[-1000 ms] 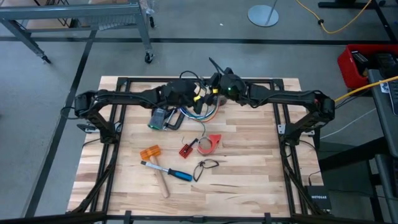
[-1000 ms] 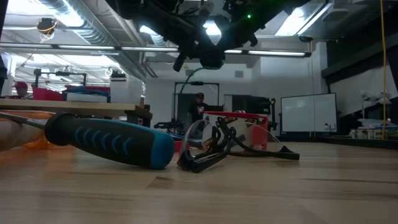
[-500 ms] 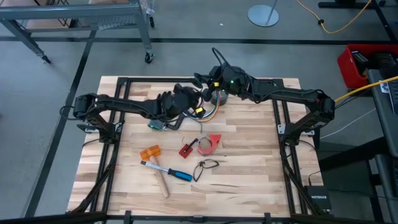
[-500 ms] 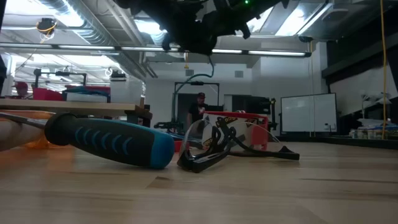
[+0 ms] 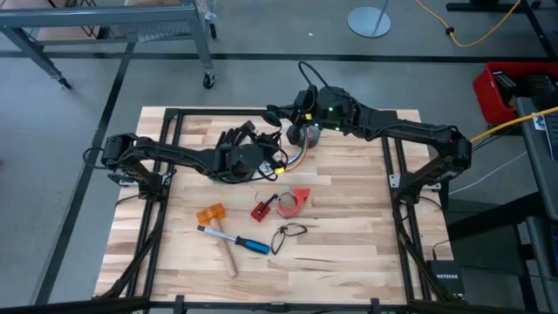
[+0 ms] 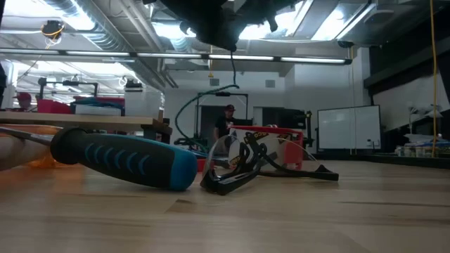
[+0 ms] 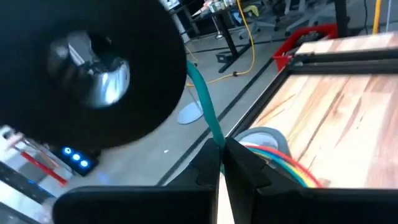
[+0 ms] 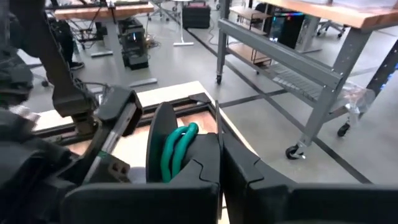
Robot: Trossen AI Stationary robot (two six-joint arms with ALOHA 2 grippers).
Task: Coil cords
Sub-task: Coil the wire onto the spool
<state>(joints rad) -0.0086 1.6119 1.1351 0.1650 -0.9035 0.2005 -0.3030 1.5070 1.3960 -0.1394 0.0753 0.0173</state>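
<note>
While you watch from above, both arms meet over far middle of table (image 5: 349, 244). Left gripper (image 5: 277, 157) pinched shut on cords (image 5: 292, 157), green strand showing between its fingers (image 7: 249, 169). Right gripper (image 5: 283, 116) clamped shut on same cords, just beyond left. Cords hang off table between grippers. Hammer (image 5: 234, 242), red tape roll (image 5: 294, 201), black-framed safety glasses (image 5: 289, 232) lie nearer you, untouched.

High view straight down on table (image 5: 349, 227); low view level, near hammer (image 6: 119, 160); both show it.
</note>
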